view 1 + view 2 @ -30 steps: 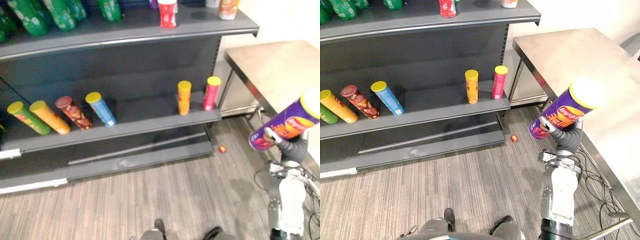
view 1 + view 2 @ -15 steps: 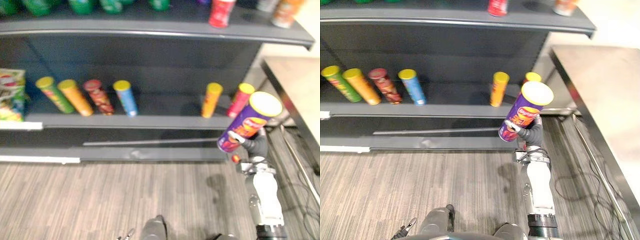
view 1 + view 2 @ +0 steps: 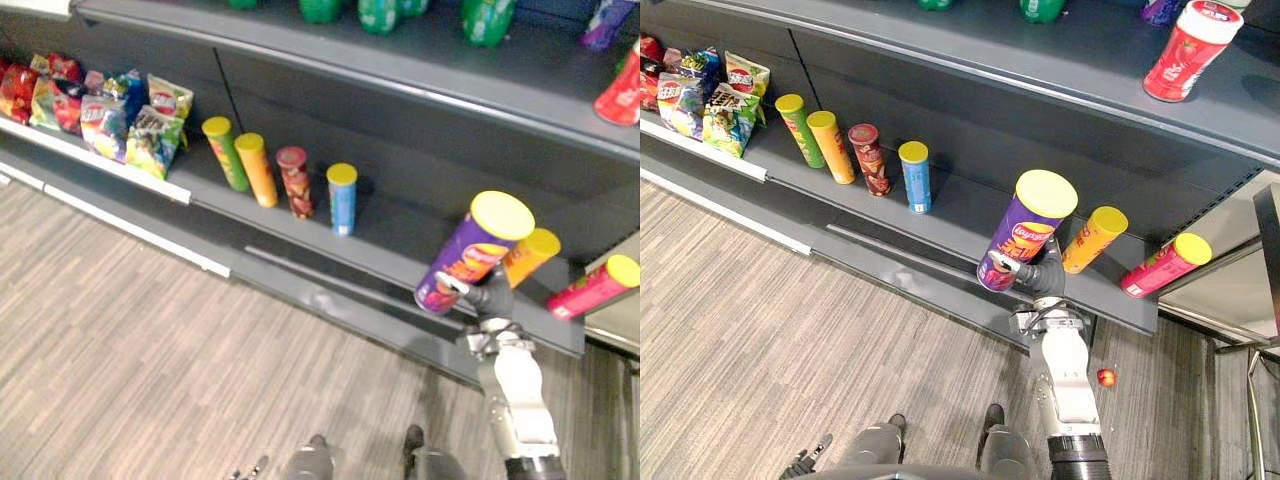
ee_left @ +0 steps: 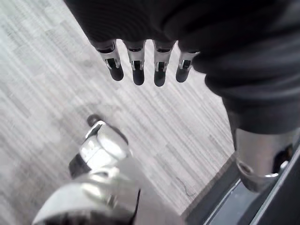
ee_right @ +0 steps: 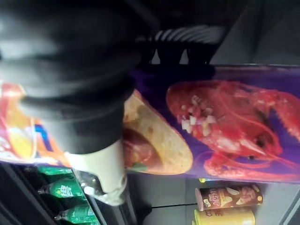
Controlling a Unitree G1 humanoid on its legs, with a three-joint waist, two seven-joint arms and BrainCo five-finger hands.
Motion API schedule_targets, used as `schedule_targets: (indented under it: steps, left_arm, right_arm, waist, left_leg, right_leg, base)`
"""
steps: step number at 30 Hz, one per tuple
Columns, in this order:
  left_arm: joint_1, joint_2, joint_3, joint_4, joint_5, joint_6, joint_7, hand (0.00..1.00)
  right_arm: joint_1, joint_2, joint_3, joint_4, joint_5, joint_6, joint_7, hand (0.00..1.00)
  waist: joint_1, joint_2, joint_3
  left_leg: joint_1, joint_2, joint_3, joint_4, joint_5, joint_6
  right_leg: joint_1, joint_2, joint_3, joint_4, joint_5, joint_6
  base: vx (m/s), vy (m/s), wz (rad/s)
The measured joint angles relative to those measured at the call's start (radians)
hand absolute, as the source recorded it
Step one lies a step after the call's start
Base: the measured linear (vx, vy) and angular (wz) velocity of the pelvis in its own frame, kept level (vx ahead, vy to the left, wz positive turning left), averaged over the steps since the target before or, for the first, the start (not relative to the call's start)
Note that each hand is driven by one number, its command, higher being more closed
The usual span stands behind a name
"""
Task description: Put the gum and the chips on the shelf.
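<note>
Moving the purple chips can (image 3: 1023,238) across: a second ago it was out by the steel table, now I'm holding it in front of the middle shelf (image 3: 960,215). Head camera is swinging left too, so the whole view is shifting.

My right hand (image 3: 1042,276) is gripping the can low on its body, fingers (image 5: 169,52) and thumb wrapping round it. Can is tilting, yellow lid pointing to about 1 o'clock and base to 7 o'clock. It's hanging in the air, not resting on the board.

Just past it at 3 o'clock an orange can (image 3: 1092,239) is leaning the same way on the shelf. Further out at 3 o'clock a pink can (image 3: 1164,265) is leaning harder, near the shelf's end.

At 10 o'clock from my can four cans are standing in a row on the same board. Blue can (image 3: 914,177) is sitting nearest, then red-brown can (image 3: 867,158), orange-yellow can (image 3: 829,147) and green can (image 3: 798,131). Snack bags (image 3: 715,90) are sitting beyond the row's 9 o'clock end.

Upper shelf (image 3: 1060,60) at 12 o'clock is carrying a red canister (image 3: 1185,50) and green bottles (image 3: 378,12). A small red ball (image 3: 1105,377) is lying on the floor (image 3: 790,320) at 5 o'clock of my right hand.

My left hand (image 4: 137,70) is hanging over the floor, fingers straight and relaxed, holding nothing.
</note>
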Motion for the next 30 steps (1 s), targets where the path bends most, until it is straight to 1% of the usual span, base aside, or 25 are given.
schedule_targets:
  steps: [1, 2, 3, 4, 5, 6, 8, 9, 12, 15, 17, 19, 21, 25, 27, 28, 30]
  left_arm:
    - [-0.002, 0.002, 0.001, -0.001, 0.0, 0.0, 0.0, 0.0]
    - [-0.004, 0.001, 0.003, -0.002, 0.0, 0.001, -0.001, 0.0]
    - [-0.007, 0.001, 0.005, -0.002, 0.0, 0.001, 0.0, 0.0]
    - [-0.009, 0.001, 0.005, -0.002, 0.003, 0.001, 0.001, 0.0]
    - [-0.01, 0.0, 0.005, -0.002, 0.004, 0.001, 0.005, 0.0]
    - [-0.009, 0.0, 0.006, -0.001, 0.015, 0.001, 0.011, 0.0]
    - [-0.007, -0.001, 0.006, 0.003, 0.022, 0.003, 0.017, 0.0]
    - [-0.008, 0.0, 0.006, 0.015, 0.04, 0.002, 0.022, 0.0]
    - [-0.007, 0.003, -0.003, 0.017, 0.051, 0.002, 0.035, 0.0]
    - [-0.008, 0.003, -0.013, 0.017, 0.067, 0.0, 0.041, 0.0]
    - [-0.009, 0.003, -0.015, 0.018, 0.086, 0.0, 0.042, 0.0]
    - [-0.009, 0.006, -0.029, 0.026, 0.093, 0.0, 0.046, 0.0]
    - [-0.011, 0.012, -0.047, 0.027, 0.095, 0.0, 0.047, 0.0]
    - [-0.028, 0.017, -0.062, 0.035, 0.099, 0.0, 0.05, 0.0]
    - [-0.042, 0.016, -0.072, 0.035, 0.099, 0.004, 0.051, 0.0]
    - [-0.046, 0.017, -0.08, 0.035, 0.099, 0.004, 0.052, 0.0]
    - [-0.063, 0.014, -0.091, 0.033, 0.098, 0.003, 0.052, 0.0]
  right_arm:
    - [0.009, 0.001, 0.002, -0.009, 0.018, 0.0, 0.0, 1.0]
    - [0.022, 0.005, 0.0, -0.024, 0.029, -0.003, -0.001, 1.0]
    - [0.026, 0.005, 0.0, -0.028, 0.032, -0.01, -0.001, 1.0]
    - [0.026, 0.006, 0.001, -0.028, 0.031, -0.011, -0.001, 1.0]
    - [0.026, 0.007, 0.008, -0.027, 0.027, -0.012, -0.002, 1.0]
    - [0.028, 0.008, 0.011, -0.026, 0.022, -0.012, -0.003, 1.0]
    - [0.035, 0.011, 0.022, -0.026, 0.016, -0.013, -0.004, 1.0]
    - [0.051, 0.011, 0.045, -0.026, 0.014, -0.016, -0.006, 1.0]
    - [0.075, 0.012, 0.094, -0.02, 0.008, -0.018, -0.004, 1.0]
    - [0.089, 0.012, 0.102, -0.012, 0.006, -0.018, -0.005, 1.0]
    - [0.087, 0.011, 0.103, -0.011, 0.006, -0.018, -0.008, 1.0]
    - [0.075, 0.01, 0.109, 0.003, -0.014, -0.018, -0.031, 1.0]
    - [0.048, 0.01, 0.111, 0.024, -0.031, -0.018, -0.044, 1.0]
    - [-0.045, 0.006, 0.113, 0.076, -0.033, -0.011, -0.081, 1.0]
    - [-0.117, 0.006, 0.118, 0.105, -0.074, -0.008, -0.11, 1.0]
    - [-0.136, 0.005, 0.118, 0.108, -0.075, -0.004, -0.116, 1.0]
    - [-0.216, -0.001, 0.117, 0.126, -0.112, 0.002, -0.129, 1.0]
  waist:
    - [-0.001, -0.002, 0.0]
    - [-0.004, -0.005, -0.002]
    - [-0.007, -0.004, -0.004]
    - [-0.009, -0.004, -0.004]
    - [-0.013, -0.003, -0.005]
    - [-0.013, -0.004, -0.004]
    - [-0.014, -0.002, -0.005]
    - [-0.014, -0.001, -0.013]
    - [-0.007, -0.003, -0.023]
    - [-0.011, 0.006, -0.033]
    - [-0.013, 0.009, -0.034]
    - [-0.015, 0.014, -0.036]
    - [-0.015, 0.014, -0.036]
    - [-0.009, 0.02, -0.031]
    - [-0.002, 0.029, -0.023]
    - [-0.001, 0.032, -0.021]
    - [0.001, 0.046, 0.009]
  left_leg:
    - [0.0, 0.011, 0.001, -0.019, 0.014, -0.01]
    - [0.001, 0.027, 0.025, -0.057, 0.045, -0.013]
    - [0.003, 0.043, 0.094, -0.091, 0.073, -0.007]
    - [0.003, 0.052, 0.138, -0.103, 0.084, -0.003]
    - [0.004, 0.07, 0.227, -0.121, 0.102, -0.002]
    - [0.013, 0.077, 0.284, -0.135, 0.117, -0.005]
    - [0.033, 0.075, 0.31, -0.147, 0.123, -0.003]
    - [0.044, 0.071, 0.32, -0.152, 0.123, -0.003]
    - [0.07, 0.061, 0.363, -0.172, 0.124, -0.003]
    - [0.071, 0.05, 0.374, -0.192, 0.135, 0.005]
    - [0.078, 0.047, 0.38, -0.216, 0.149, 0.003]
    - [0.085, 0.041, 0.387, -0.253, 0.17, 0.004]
    - [0.077, 0.039, 0.388, -0.258, 0.176, 0.004]
    - [0.049, 0.024, 0.377, -0.266, 0.197, 0.015]
    - [0.041, 0.014, 0.361, -0.264, 0.205, 0.021]
    - [0.036, 0.011, 0.359, -0.263, 0.207, 0.024]
    - [0.027, 0.001, 0.348, -0.262, 0.212, 0.029]
  right_leg:
    - [-0.001, 0.003, -0.015, 0.0, -0.005, -0.008]
    - [-0.001, 0.005, -0.043, -0.004, -0.009, -0.015]
    - [0.001, 0.005, -0.063, -0.015, -0.009, -0.018]
    - [0.002, 0.004, -0.07, -0.02, -0.008, -0.02]
    - [0.002, 0.002, -0.082, -0.028, -0.005, -0.023]
    - [0.008, 0.0, -0.084, -0.04, 0.001, -0.022]
    - [0.036, -0.001, -0.083, -0.072, 0.016, -0.014]
    - [0.065, 0.001, -0.076, -0.121, 0.043, -0.005]
    - [0.091, 0.0, -0.043, -0.195, 0.088, 0.007]
    - [0.091, -0.004, -0.03, -0.228, 0.113, 0.013]
    - [0.086, -0.006, -0.026, -0.232, 0.119, 0.014]
    - [0.079, -0.007, -0.019, -0.242, 0.131, 0.014]
    - [0.065, -0.008, -0.016, -0.243, 0.138, 0.014]
    - [0.038, -0.02, -0.017, -0.244, 0.154, 0.016]
    - [0.036, -0.03, -0.021, -0.243, 0.159, 0.019]
    - [0.034, -0.032, -0.023, -0.243, 0.161, 0.02]
    - [0.03, -0.042, -0.029, -0.242, 0.167, 0.023]
  base:
    - [0.07, -0.263, 0.72]
    - [0.03, -0.157, 0.6]
    - [0.02, -0.128, 0.54]
    - [0.01, -0.064, 0.42]
    - [0.0, -0.016, 0.22]
    - [0.0, 0.007, 0.14]
    - [0.02, 0.059, -0.02]
    - [0.03, 0.084, -0.1]
    - [0.0, 0.092, -0.32]
    - [-0.01, 0.044, -0.14]
    - [-0.02, 0.008, -0.08]
    - [-0.05, -0.001, -0.09]
    - [-0.04, 0.004, -0.03]
    - [-0.05, 0.013, 0.07]
    - [-0.05, 0.021, 0.12]
    - [-0.07, 0.027, 0.18]
    - [-0.08, 0.031, 0.14]
